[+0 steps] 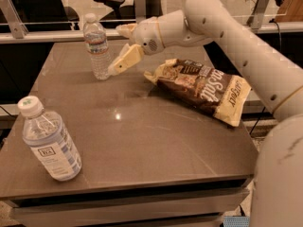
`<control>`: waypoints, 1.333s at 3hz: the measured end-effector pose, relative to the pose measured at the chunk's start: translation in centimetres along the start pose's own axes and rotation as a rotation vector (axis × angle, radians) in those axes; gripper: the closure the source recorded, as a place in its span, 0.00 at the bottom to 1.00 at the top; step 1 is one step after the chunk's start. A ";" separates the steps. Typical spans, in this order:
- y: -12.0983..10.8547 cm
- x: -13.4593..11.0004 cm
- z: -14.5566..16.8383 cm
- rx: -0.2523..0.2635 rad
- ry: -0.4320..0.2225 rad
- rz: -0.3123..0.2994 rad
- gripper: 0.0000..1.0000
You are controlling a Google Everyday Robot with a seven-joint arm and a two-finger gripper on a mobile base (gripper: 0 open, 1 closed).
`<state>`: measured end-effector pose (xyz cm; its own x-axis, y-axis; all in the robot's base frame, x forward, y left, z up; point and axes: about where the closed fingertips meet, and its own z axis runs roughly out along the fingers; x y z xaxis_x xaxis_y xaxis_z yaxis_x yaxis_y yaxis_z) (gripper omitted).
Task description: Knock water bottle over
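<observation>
The water bottle [97, 48], slim and clear with a white cap and a narrow label band, stands upright at the back left of the brown table [142, 136]. My gripper [118, 50] is just to its right, open and empty. One finger [124, 60] slants down with its tip at or very near the bottle's lower side. The other finger [126, 30] is level with the bottle's shoulder. The arm reaches in from the right.
A wider bottle [49, 141] with a large white-and-blue label stands near the front left corner. A brown and cream snack bag [203, 89] lies at the right of the table, below the arm. A rail and office chairs are behind the table.
</observation>
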<state>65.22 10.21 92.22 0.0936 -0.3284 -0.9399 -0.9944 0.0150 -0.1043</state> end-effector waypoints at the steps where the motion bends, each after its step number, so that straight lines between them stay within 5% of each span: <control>1: -1.2 -0.5 3.5 -0.079 -0.086 -0.013 0.00; 3: -1.7 -1.7 7.7 -0.255 -0.236 -0.077 0.00; 4: -1.1 -1.4 7.1 -0.296 -0.263 -0.097 0.18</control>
<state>66.57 17.37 91.34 0.1587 -0.0617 -0.9854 -0.9478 -0.2890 -0.1345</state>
